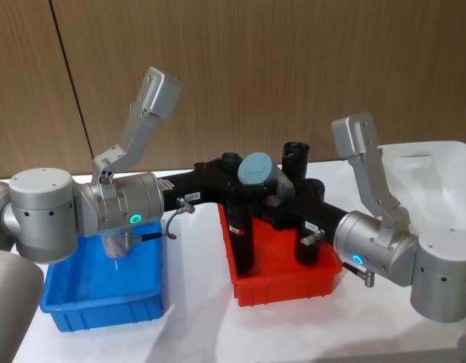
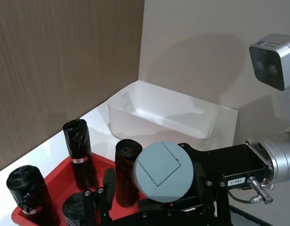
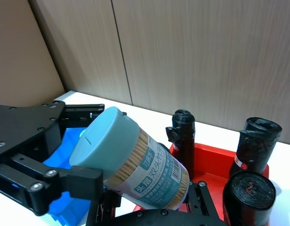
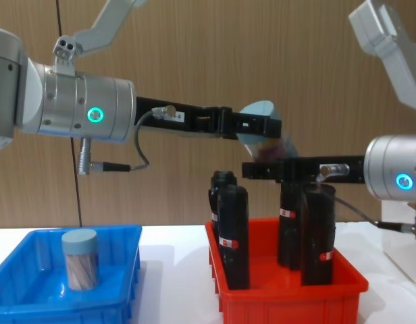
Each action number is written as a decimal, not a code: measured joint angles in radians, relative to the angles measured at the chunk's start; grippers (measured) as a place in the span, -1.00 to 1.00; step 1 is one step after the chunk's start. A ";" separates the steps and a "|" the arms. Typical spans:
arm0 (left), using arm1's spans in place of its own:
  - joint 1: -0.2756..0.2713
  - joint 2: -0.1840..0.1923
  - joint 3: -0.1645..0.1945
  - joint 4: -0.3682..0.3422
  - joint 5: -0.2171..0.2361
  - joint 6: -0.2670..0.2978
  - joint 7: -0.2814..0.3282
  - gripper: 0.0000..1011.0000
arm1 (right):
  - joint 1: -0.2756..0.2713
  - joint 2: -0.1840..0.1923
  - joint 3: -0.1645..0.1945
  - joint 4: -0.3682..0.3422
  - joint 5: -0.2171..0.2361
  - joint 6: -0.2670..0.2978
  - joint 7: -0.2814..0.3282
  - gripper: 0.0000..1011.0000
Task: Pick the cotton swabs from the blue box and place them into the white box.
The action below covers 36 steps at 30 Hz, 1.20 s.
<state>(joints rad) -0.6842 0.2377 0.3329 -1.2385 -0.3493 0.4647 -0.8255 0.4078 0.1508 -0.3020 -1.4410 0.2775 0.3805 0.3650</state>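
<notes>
The jar of cotton swabs [image 3: 145, 165] is grasped near its base by the jaws of the right gripper, one black finger being set on each side. The jar is held tilted in the air above the red bin [image 4: 289, 304], between the two arms. Its lid is met by the left gripper, which is reached in from the other side. That gripper is open.

The jar is seen to be a clear plastic cylinder. It is capped with a smooth, round, pale blue-grey lid and wrapped in a pale printed label with a barcode. Tightly packed tan sticks are shown through its wall.

A second jar [image 4: 80, 260] of the same kind is stood upright in the blue box [image 1: 104, 310], a shallow glossy tray with sloped walls, on the robot's left. Tall black bottles [image 4: 234, 233], wrapped in crinkled black film with small red and white labels, are stood upright in the red bin. The white box [image 2: 154, 123], plain, slightly translucent and straight-walled, is placed on the robot's right, beyond the red bin.

All three containers are carried on a white desk [image 1: 203, 318]. It is backed by a wall [image 1: 256, 76] of brown wood-grain panels, which is joined at a corner by a plain pale wall behind the white box.
</notes>
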 joint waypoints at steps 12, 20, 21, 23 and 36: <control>0.000 0.000 0.000 0.000 0.000 0.000 0.000 0.99 | -0.021 0.004 0.003 0.014 0.024 -0.047 -0.050 0.31; 0.000 0.000 0.000 0.000 0.000 0.000 0.000 0.99 | -0.024 0.003 0.006 0.040 0.031 -0.083 -0.081 0.31; 0.000 0.000 0.000 0.000 0.000 0.000 0.000 0.99 | -0.022 0.002 0.007 0.046 0.032 -0.090 -0.086 0.31; 0.000 0.000 0.000 0.000 0.000 0.000 0.000 0.99 | -0.021 0.000 0.008 0.056 0.032 -0.098 -0.091 0.31; 0.000 0.000 0.000 0.000 0.000 0.000 0.000 0.99 | 0.001 -0.010 0.015 0.125 0.046 -0.162 -0.122 0.31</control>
<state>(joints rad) -0.6842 0.2378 0.3330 -1.2385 -0.3493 0.4648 -0.8252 0.4086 0.1407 -0.2872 -1.3165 0.3231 0.2188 0.2427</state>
